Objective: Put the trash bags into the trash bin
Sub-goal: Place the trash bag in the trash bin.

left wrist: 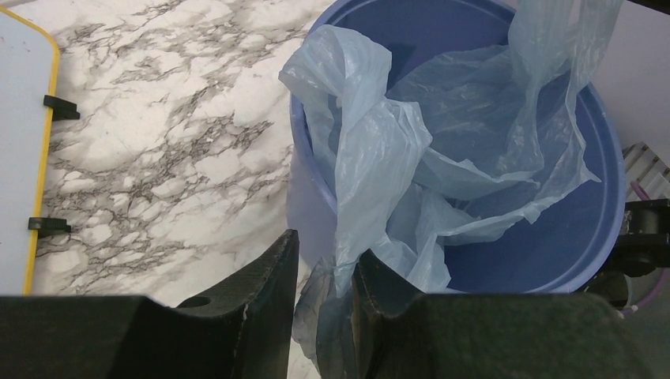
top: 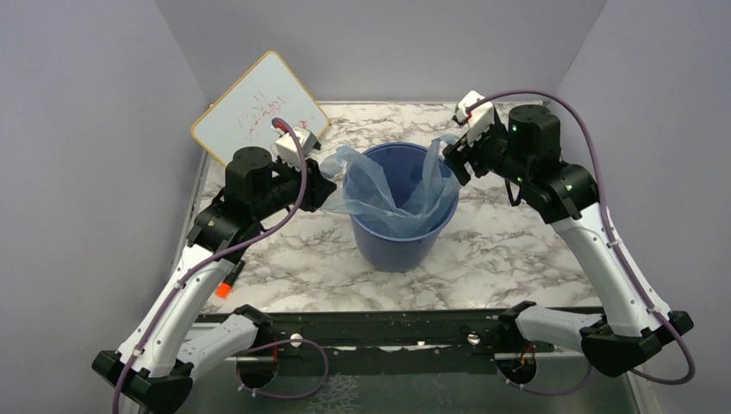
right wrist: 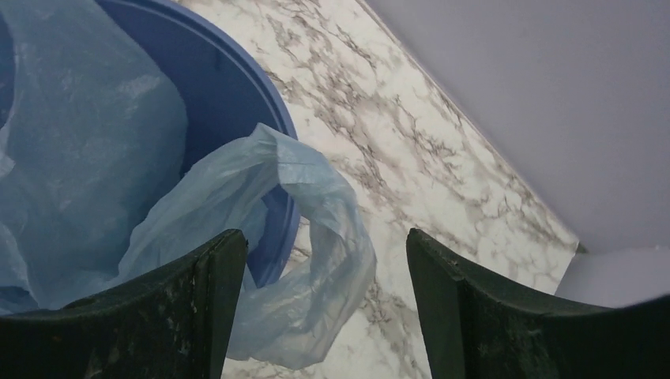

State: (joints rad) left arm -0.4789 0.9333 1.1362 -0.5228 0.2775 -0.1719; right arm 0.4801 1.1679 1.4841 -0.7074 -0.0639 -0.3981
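The blue bucket (top: 401, 246) stands in the middle of the marble surface (top: 293, 259). The thin light-blue trash bag (top: 384, 198) is mostly inside the bucket, all crumpled. Two ends of it are not in yet. One end hangs over the bucket's rim on the side of the left pincer (left wrist: 326, 253). The other end makes a loop that flops over the rim on the side of the right pincer (right wrist: 324, 237).

The left pincer sits right beside the bucket. Its two fingers are a little bit apart. A fold of the bag hangs between them and touches one finger. There is a gap next to the fold, so it does not look squeezed. The right pincer is beside the bucket on the other side. It is wide open and holds nothing. The bag's loop lies between its fingers without being pinched.

I think the job is almost done. The step now looks like gripping the loose ends. The next move needs the right pincer to close on its end of the bag. It should be gentle, so the bucket does not tip. A white board (top: 259, 108) stands behind the bucket and has no part in this.
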